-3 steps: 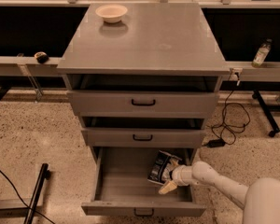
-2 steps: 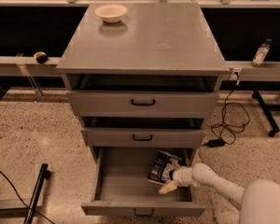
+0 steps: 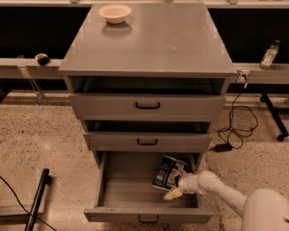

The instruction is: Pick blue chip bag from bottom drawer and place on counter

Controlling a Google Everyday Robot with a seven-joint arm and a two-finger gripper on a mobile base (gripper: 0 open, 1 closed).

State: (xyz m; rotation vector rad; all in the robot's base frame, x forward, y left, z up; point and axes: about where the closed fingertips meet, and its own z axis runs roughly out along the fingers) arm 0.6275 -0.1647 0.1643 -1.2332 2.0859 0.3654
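Note:
The blue chip bag (image 3: 167,172) is dark and wrinkled with white patches. It leans at the right side of the open bottom drawer (image 3: 120,189), near the back. My gripper (image 3: 175,190) reaches into the drawer from the right, on the white arm (image 3: 216,189). It sits at the bag's lower right edge, touching or nearly touching it. The counter (image 3: 168,37) is the flat grey top of the cabinet.
A beige bowl (image 3: 114,12) stands on the counter's back left. The two upper drawers (image 3: 147,106) are slightly open. A bottle (image 3: 269,55) and a small dark object (image 3: 42,58) sit on the side ledges. Cables (image 3: 236,129) lie on the floor to the right.
The gripper has stayed at the bag's lower edge with only a very slight shift. The bag has not visibly moved.

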